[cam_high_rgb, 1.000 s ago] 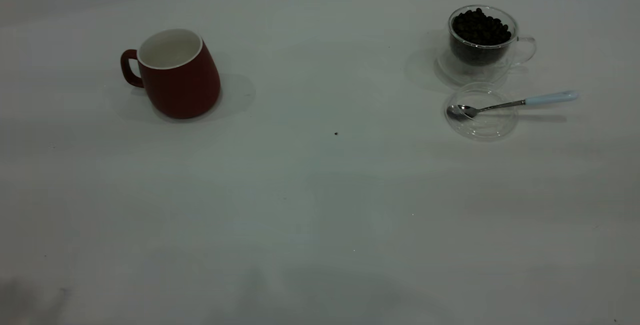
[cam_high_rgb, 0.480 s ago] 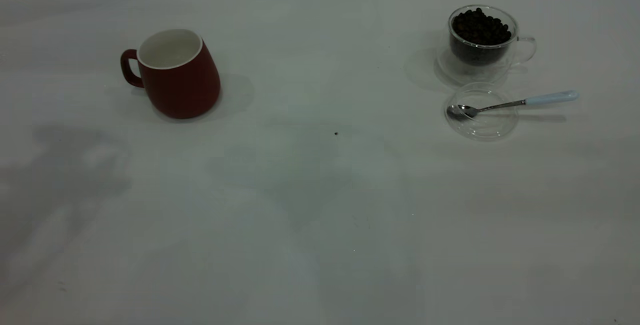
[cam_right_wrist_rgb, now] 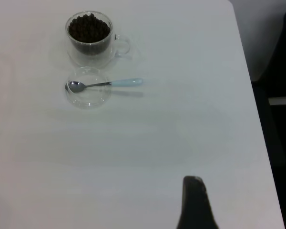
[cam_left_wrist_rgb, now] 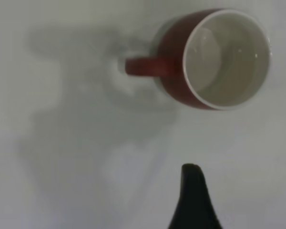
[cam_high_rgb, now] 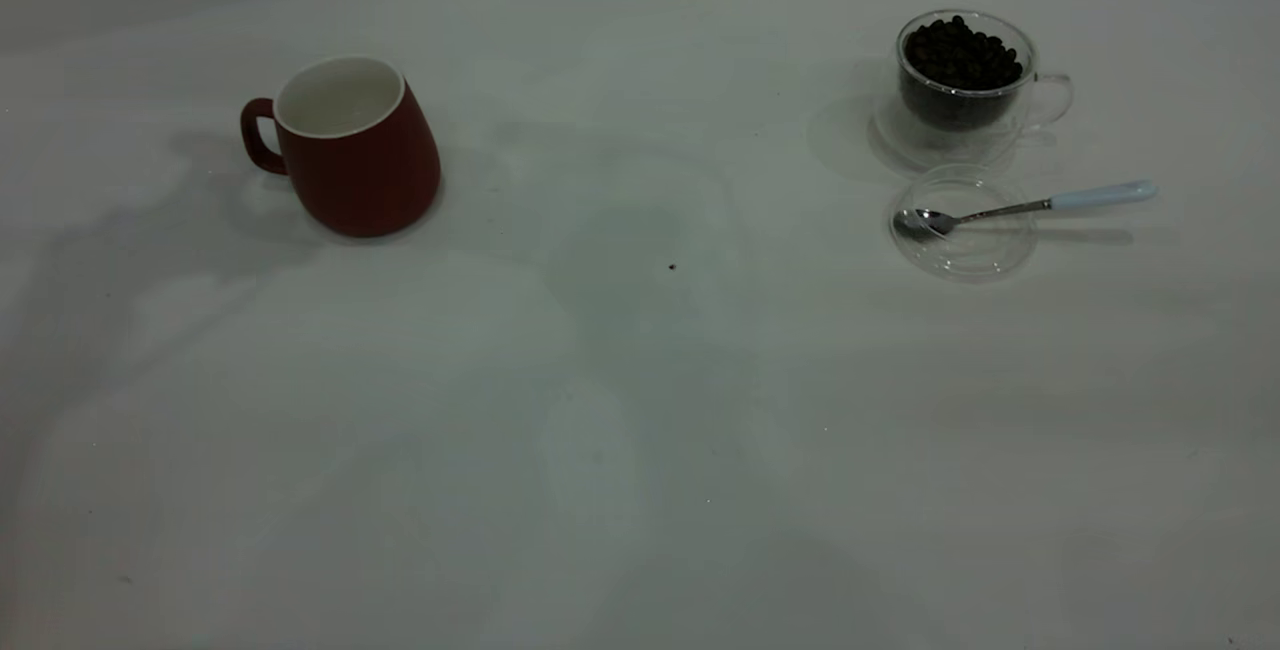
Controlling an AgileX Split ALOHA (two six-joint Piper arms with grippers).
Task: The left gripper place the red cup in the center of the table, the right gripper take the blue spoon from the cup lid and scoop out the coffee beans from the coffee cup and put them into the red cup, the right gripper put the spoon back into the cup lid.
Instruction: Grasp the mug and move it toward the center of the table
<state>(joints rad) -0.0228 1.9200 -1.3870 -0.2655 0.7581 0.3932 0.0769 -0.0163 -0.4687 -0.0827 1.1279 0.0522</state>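
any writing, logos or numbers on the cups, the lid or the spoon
None: no view shows a word, label, brand, number or sign.
Red cup: plain red outside, plain white inside.
Glass coffee cup holding the beans: clear, no print.
Cup lid: clear, unmarked.
Blue spoon: plain blue handle, bare metal bowl.
Table: bare, apart from one tiny dark speck.
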